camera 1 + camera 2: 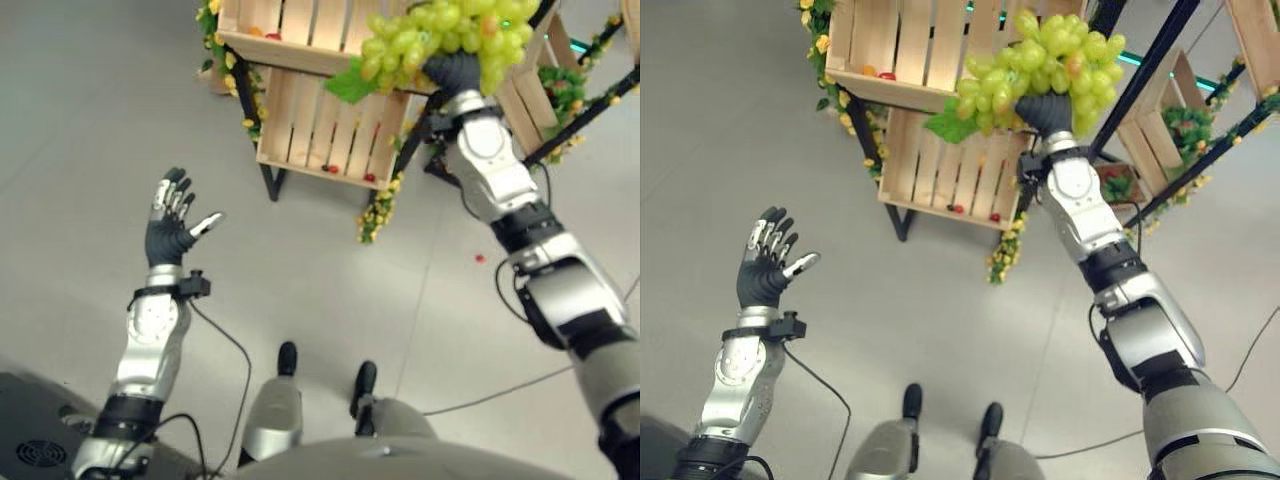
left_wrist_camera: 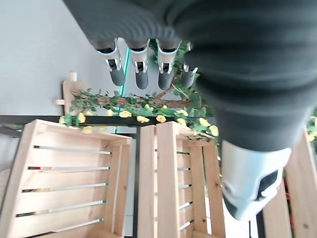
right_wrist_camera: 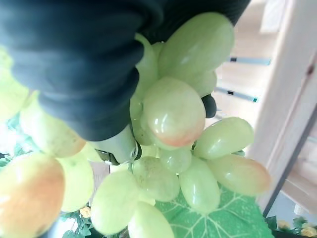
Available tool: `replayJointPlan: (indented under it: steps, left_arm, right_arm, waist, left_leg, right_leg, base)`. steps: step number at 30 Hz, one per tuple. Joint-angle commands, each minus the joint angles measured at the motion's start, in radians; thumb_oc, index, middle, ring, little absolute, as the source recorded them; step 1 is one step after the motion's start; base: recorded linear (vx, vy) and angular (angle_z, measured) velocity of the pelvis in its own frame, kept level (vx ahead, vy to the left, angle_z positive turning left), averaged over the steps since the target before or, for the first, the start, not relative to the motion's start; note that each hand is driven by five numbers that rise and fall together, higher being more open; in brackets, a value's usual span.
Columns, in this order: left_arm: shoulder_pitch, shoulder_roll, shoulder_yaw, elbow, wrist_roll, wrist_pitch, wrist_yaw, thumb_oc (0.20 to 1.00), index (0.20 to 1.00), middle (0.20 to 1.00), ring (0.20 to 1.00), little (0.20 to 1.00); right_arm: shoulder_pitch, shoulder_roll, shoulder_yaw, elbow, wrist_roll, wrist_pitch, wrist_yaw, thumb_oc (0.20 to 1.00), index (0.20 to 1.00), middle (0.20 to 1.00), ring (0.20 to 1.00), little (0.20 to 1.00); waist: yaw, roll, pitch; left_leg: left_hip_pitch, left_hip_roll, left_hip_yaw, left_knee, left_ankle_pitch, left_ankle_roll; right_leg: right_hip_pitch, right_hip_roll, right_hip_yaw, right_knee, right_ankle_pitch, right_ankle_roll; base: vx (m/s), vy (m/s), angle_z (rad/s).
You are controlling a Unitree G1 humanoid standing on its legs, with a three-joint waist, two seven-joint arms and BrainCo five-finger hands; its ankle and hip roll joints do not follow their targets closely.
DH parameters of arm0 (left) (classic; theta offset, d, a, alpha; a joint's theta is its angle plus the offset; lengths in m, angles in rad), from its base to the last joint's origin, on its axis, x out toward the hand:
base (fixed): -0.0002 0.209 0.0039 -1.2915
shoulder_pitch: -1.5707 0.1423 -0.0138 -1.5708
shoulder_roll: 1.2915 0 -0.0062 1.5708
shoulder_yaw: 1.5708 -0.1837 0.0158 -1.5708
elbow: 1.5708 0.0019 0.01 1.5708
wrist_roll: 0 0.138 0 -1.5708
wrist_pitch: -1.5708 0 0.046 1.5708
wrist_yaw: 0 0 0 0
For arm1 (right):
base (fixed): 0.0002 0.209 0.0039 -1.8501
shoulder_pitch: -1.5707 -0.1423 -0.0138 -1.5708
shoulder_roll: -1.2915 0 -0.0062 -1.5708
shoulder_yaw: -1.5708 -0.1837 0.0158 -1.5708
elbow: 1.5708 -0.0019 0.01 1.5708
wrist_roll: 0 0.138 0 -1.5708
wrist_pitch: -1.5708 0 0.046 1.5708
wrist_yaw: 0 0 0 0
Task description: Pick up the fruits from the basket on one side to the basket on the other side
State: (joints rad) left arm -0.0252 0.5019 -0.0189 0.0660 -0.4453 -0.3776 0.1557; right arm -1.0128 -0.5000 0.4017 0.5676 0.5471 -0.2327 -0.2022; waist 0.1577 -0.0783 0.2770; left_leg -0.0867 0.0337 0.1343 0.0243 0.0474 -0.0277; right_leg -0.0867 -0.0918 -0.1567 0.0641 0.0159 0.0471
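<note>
A: What are the biggest things ahead of the robot hand?

B: The wooden crates (image 1: 320, 130), slatted, stacked on a dark stand (image 1: 268, 175) trimmed with yellow flowers (image 1: 378, 212). They sit just beyond and below the right robot hand (image 1: 1045, 112). More crates (image 1: 1170, 105) stand further off toward the right arm's outer side.

A: And the fruit?

B: A bunch of green grapes (image 1: 1045, 55) is in the right robot hand, held up over the crates' front edge. In the right wrist view, the grapes (image 3: 173, 148) crowd round the dark cover, and a fingertip shows between them, so I judge the fingers are curled into the bunch, gripping it.

A: Which way does the bunch run?

B: It spreads wider than it is tall, its long axis roughly across the crate fronts. A green leaf (image 1: 952, 125) trails off the end nearer the left arm. Most of the grapes sit above and past the fingers rather than hanging under them.

A: The left robot hand?

B: The left robot hand (image 1: 172, 225) is raised well apart from the crates, fingers straight and spread, holding nothing. The right is clearly the nearer one; it already has the fruit.

A: So what does the next move turn on?

B: Probably which crate lies on the far side, and carrying the bunch there level, as its loose ends could catch a slat.
</note>
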Motion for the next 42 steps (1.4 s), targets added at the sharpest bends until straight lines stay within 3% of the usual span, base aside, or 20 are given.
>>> replayJointPlan:
  steps: [1, 4, 6, 13, 14, 16, 18, 20, 22, 25, 27, 29, 32, 33, 34, 36, 37, 38, 42]
  left_arm:
    - [0.031, 0.042, -0.026, -0.050, 0.039, -0.039, -0.016, 1.000, 1.000, 1.000, 1.000, 1.000]
    - [0.031, 0.048, -0.040, -0.051, 0.047, -0.038, -0.031, 1.000, 1.000, 1.000, 1.000, 1.000]
    - [0.030, 0.051, -0.040, -0.051, 0.054, -0.037, -0.026, 1.000, 1.000, 1.000, 1.000, 1.000]
    - [0.030, 0.051, -0.040, -0.051, 0.055, -0.038, -0.026, 1.000, 1.000, 1.000, 1.000, 1.000]
    - [0.018, 0.036, -0.016, -0.037, 0.049, -0.036, -0.025, 1.000, 1.000, 1.000, 1.000, 1.000]
    - [0.010, 0.024, -0.027, -0.024, 0.045, -0.027, -0.033, 1.000, 1.000, 1.000, 1.000, 1.000]
    - [0.003, -0.001, -0.037, -0.016, 0.046, -0.026, -0.031, 1.000, 1.000, 1.000, 1.000, 1.000]
    - [-0.011, -0.015, -0.056, -0.009, 0.038, -0.019, -0.032, 1.000, 1.000, 1.000, 1.000, 1.000]
    - [-0.012, -0.023, -0.068, -0.008, 0.038, -0.015, -0.039, 1.000, 1.000, 1.000, 1.000, 1.000]
    - [-0.015, -0.028, -0.084, -0.011, 0.027, -0.009, -0.048, 1.000, 1.000, 1.000, 1.000, 1.000]
    - [-0.022, -0.023, -0.099, -0.010, 0.025, -0.002, -0.056, 1.000, 1.000, 1.000, 1.000, 1.000]
    - [-0.033, -0.029, -0.110, -0.010, 0.014, 0.004, -0.059, 1.000, 1.000, 1.000, 1.000, 1.000]
    - [-0.036, -0.033, -0.118, -0.009, 0.024, 0.009, -0.053, 1.000, 1.000, 1.000, 1.000, 1.000]
    - [-0.028, -0.030, -0.112, -0.010, 0.038, 0.009, -0.048, 1.000, 1.000, 1.000, 1.000, 1.000]
    - [-0.028, -0.030, -0.113, -0.011, 0.038, 0.010, -0.048, 1.000, 1.000, 1.000, 1.000, 1.000]
    - [-0.014, -0.031, -0.102, -0.008, 0.049, 0.008, -0.039, 1.000, 1.000, 1.000, 1.000, 1.000]
    - [-0.003, -0.032, -0.099, -0.008, 0.052, 0.009, -0.038, 1.000, 1.000, 1.000, 1.000, 1.000]
    - [0.027, -0.028, -0.085, -0.015, 0.055, 0.008, -0.046, 1.000, 1.000, 1.000, 1.000, 1.000]
    - [0.026, -0.018, -0.087, -0.018, 0.053, 0.003, -0.052, 1.000, 1.000, 1.000, 1.000, 1.000]
  right_arm:
    - [-0.007, -0.081, -0.047, -0.063, -0.027, -0.057, 0.003, 0.200, 0.200, 0.200, 0.200, 0.200]
    - [0.023, -0.102, -0.060, -0.069, -0.038, -0.056, 0.007, 0.200, 0.200, 0.200, 0.200, 0.200]
    - [0.021, -0.094, -0.062, -0.064, -0.038, -0.057, 0.004, 0.200, 0.200, 0.200, 0.200, 0.200]
    - [0.021, -0.094, -0.061, -0.064, -0.038, -0.057, 0.004, 0.200, 0.200, 0.200, 0.200, 0.200]
    - [-0.020, -0.112, -0.042, -0.055, -0.026, -0.061, 0.003, 0.200, 0.200, 0.200, 0.200, 0.200]
    - [-0.003, -0.130, -0.039, -0.069, -0.031, -0.053, 0.009, 0.200, 0.200, 0.200, 0.200, 0.200]
    - [0.020, -0.140, -0.045, -0.068, -0.022, -0.052, 0.022, 0.200, 0.200, 0.200, 0.200, 0.200]
    - [0.041, -0.140, -0.034, -0.077, -0.032, -0.045, 0.033, 0.200, 0.200, 0.200, 0.200, 0.200]
    - [0.065, -0.134, -0.041, -0.086, -0.036, -0.044, 0.034, 0.200, 0.200, 0.200, 0.200, 0.200]
    - [0.100, -0.125, -0.047, -0.094, -0.025, -0.056, 0.037, 0.200, 0.200, 0.200, 0.200, 0.200]
    - [0.117, -0.126, -0.057, -0.089, -0.013, -0.062, 0.038, 0.200, 0.200, 0.200, 0.200, 0.200]
    - [0.129, -0.145, -0.063, -0.106, -0.018, -0.060, 0.034, 0.200, 0.200, 0.200, 0.200, 0.200]
    - [0.166, -0.158, -0.090, -0.105, -0.015, -0.066, 0.024, 0.200, 0.200, 0.200, 0.200, 0.200]
    - [0.187, -0.160, -0.099, -0.125, -0.026, -0.069, 0.027, 0.200, 0.200, 0.200, 0.200, 0.200]
    - [0.188, -0.160, -0.100, -0.126, -0.026, -0.069, 0.027, 0.200, 0.200, 0.200, 0.200, 0.200]
    - [0.201, -0.149, -0.099, -0.131, -0.041, -0.073, 0.026, 0.200, 0.200, 0.200, 0.200, 0.200]
    - [0.209, -0.140, -0.101, -0.133, -0.045, -0.070, 0.026, 0.200, 0.200, 0.200, 0.200, 0.200]
    - [0.206, -0.111, -0.088, -0.130, -0.067, -0.065, 0.036, 0.200, 0.200, 0.200, 0.200, 0.200]
    - [0.220, -0.104, -0.089, -0.132, -0.062, -0.062, 0.046, 0.200, 0.200, 0.200, 0.200, 0.200]
  waist:
    - [-0.001, -0.004, -0.104]
    - [-0.020, 0.013, -0.098]
    - [-0.024, 0.025, -0.084]
    - [-0.024, 0.025, -0.084]
    - [-0.063, 0.008, -0.070]
    - [-0.076, 0.001, -0.084]
    - [-0.070, -0.004, -0.120]
    - [-0.080, -0.001, -0.133]
    - [-0.075, -0.004, -0.146]
    - [-0.070, -0.023, -0.154]
    - [-0.055, -0.050, -0.132]
    - [-0.039, -0.065, -0.108]
    - [-0.033, -0.073, -0.102]
    - [-0.027, -0.057, -0.106]
    - [-0.026, -0.060, -0.108]
    - [-0.008, -0.039, -0.113]
    - [-0.003, -0.036, -0.114]
    - [0.009, -0.026, -0.129]
    - [0.010, -0.037, -0.160]
  left_leg:
    - [-0.012, -0.059, -0.003, 0.100, -0.159, 0.055]
    - [0.015, -0.084, -0.016, 0.074, -0.157, 0.080]
    - [0.031, -0.080, 0.000, 0.064, -0.161, 0.084]
    - [0.031, -0.080, 0.000, 0.064, -0.162, 0.084]
    - [0.108, -0.113, 0.001, 0.053, -0.219, 0.062]
    - [0.133, -0.111, -0.012, 0.054, -0.240, 0.054]
    - [0.160, -0.101, -0.019, 0.078, -0.279, 0.035]
    - [0.180, -0.067, -0.028, 0.135, -0.293, 0.000]
    - [0.168, -0.040, -0.040, 0.223, -0.239, -0.043]
    - [0.114, 0.014, -0.060, 0.431, -0.078, -0.109]
    - [0.031, 0.027, -0.068, 0.581, 0.015, -0.123]
    - [-0.042, 0.020, -0.072, 0.680, 0.016, -0.114]
    - [-0.160, 0.016, -0.048, 0.552, -0.057, -0.075]
    - [-0.198, 0.011, -0.034, 0.341, -0.066, -0.054]
    - [-0.193, 0.007, -0.031, 0.327, -0.056, -0.053]
    - [-0.195, 0.014, -0.077, 0.120, 0.017, -0.053]
    - [-0.176, 0.014, -0.083, 0.083, 0.044, -0.056]
    - [-0.130, 0.005, -0.103, 0.041, 0.028, -0.041]
    - [-0.092, -0.023, -0.086, 0.004, 0.012, -0.022]
  right_leg:
    - [-0.039, -0.104, 0.015, 0.164, 0.006, 0.124]
    - [-0.103, -0.124, 0.056, 0.291, 0.063, 0.125]
    - [-0.149, -0.124, 0.024, 0.328, 0.050, 0.117]
    - [-0.151, -0.125, 0.024, 0.331, 0.048, 0.117]
    - [-0.252, -0.036, -0.023, -0.006, 0.087, 0.125]
    - [-0.223, -0.031, 0.000, 0.000, 0.082, 0.119]
    - [-0.179, -0.039, -0.035, 0.011, 0.082, 0.099]
    - [-0.144, -0.023, -0.055, 0.050, 0.032, 0.076]
    - [-0.100, -0.009, -0.085, 0.056, 0.011, 0.056]
    - [-0.023, 0.039, -0.094, 0.032, -0.029, 0.011]
    - [0.027, 0.047, -0.086, 0.014, -0.055, -0.021]
    - [0.056, 0.047, -0.093, 0.009, -0.071, -0.043]
    - [0.094, 0.050, -0.101, -0.009, -0.090, -0.032]
    - [0.107, 0.070, -0.088, -0.019, -0.103, -0.014]
    - [0.105, 0.066, -0.087, -0.020, -0.100, -0.013]
    - [0.132, 0.091, -0.059, -0.027, -0.116, -0.002]
    - [0.146, 0.088, -0.051, -0.026, -0.119, 0.001]
    - [0.155, 0.091, -0.037, -0.026, -0.130, 0.011]
    - [0.160, 0.066, -0.007, -0.039, -0.133, 0.026]
  base:
    - [0.01, 0.254, 0.00]
    - [0.01, 0.230, 0.08]
    - [0.00, 0.136, 0.07]
    - [0.06, 0.004, -0.08]
    - [0.62, -0.097, -0.28]
    - [0.51, -0.143, 0.01]
    - [0.39, -0.217, 0.21]
    - [0.36, -0.258, 0.54]
    - [0.34, -0.269, 0.53]
    - [0.30, -0.328, 0.50]
    - [0.18, -0.322, 0.33]
    - [0.13, -0.217, 0.01]
    - [0.22, -0.079, 0.02]
    - [0.22, 0.022, 0.28]
    - [0.27, 0.081, 0.25]
    - [0.21, 0.085, 0.00]
    - [0.28, 0.149, -0.40]
    - [0.21, 0.117, -0.54]
    - [0.17, 0.154, -0.82]
